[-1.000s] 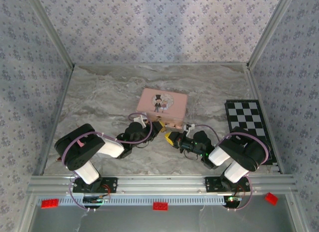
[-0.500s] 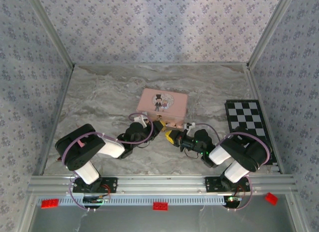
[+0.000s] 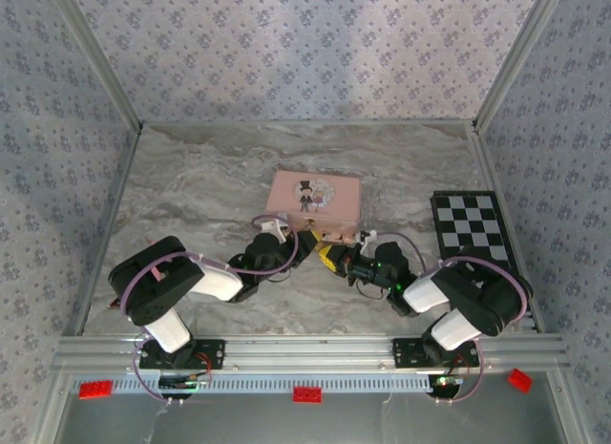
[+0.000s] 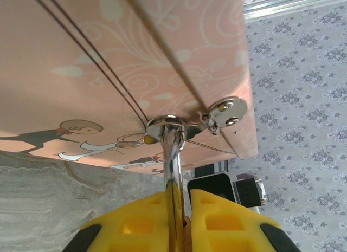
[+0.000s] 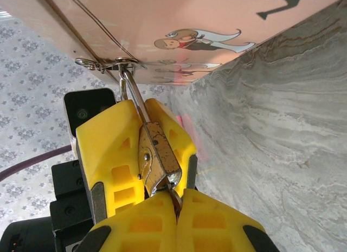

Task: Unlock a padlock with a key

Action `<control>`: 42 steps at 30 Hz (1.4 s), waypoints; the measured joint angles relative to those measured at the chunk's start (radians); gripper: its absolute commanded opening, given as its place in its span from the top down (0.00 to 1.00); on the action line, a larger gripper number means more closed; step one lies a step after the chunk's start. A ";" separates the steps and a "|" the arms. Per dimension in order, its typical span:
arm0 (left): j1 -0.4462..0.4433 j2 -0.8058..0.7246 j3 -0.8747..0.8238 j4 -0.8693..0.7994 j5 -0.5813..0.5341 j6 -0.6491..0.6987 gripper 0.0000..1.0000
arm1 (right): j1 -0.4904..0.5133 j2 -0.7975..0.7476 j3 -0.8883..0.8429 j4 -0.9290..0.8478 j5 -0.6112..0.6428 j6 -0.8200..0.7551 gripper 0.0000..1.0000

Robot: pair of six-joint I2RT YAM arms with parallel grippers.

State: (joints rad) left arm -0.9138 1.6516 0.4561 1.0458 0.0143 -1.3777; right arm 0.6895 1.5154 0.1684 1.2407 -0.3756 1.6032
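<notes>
My left claw (image 4: 178,208) clamped the scuffed brass padlock (image 5: 156,157), its shackle (image 5: 130,92) through the tin's (image 5: 162,13) hasp (image 5: 108,63). My right claw (image 5: 174,208) pinched the key (image 5: 174,192) beneath. The marbled table (image 5: 282,127) lay between patterned walls (image 5: 32,73) at left and right.

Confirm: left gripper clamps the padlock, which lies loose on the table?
No, not loose: the padlock hangs from the hasp on the tin, as the right wrist view shows. The left gripper does clamp it.

Bright, even light falls from above, and only faint, soft shadows are cast on the table (image 3: 191,177). In the left wrist view, hard glare is thrown off the padlock (image 4: 173,154) shackle, and the near left gripper (image 4: 179,208) is slightly blurred. In the right wrist view, the far wallpaper (image 5: 32,57) is softened.
</notes>
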 measured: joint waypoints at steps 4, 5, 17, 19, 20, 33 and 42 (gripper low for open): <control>-0.008 0.002 0.002 -0.006 -0.002 -0.004 1.00 | -0.010 -0.047 0.003 -0.072 -0.012 -0.032 0.66; -0.011 0.001 0.002 -0.006 -0.003 -0.007 1.00 | -0.013 -0.070 0.003 -0.112 -0.013 -0.046 0.55; -0.004 -0.063 0.006 -0.239 0.039 -0.007 1.00 | -0.022 -0.820 0.171 -1.056 0.218 -0.436 0.28; 0.001 -0.072 0.006 -0.269 0.043 -0.008 1.00 | -0.023 -0.904 0.195 -1.169 0.256 -0.515 0.32; 0.003 -0.076 0.006 -0.285 0.045 -0.008 1.00 | -0.018 -0.938 0.202 -1.217 0.275 -0.567 0.33; 0.010 -0.130 0.027 -0.447 0.045 -0.030 1.00 | 0.347 -0.892 0.202 -1.309 0.592 -1.210 0.41; 0.015 -0.185 0.027 -0.526 0.044 -0.030 1.00 | 0.602 -0.630 0.124 -1.010 0.818 -1.687 0.46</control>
State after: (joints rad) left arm -0.8986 1.4662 0.4835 0.5194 0.0586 -1.4078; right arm 1.2915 0.8852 0.2920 0.2310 0.4423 -0.0837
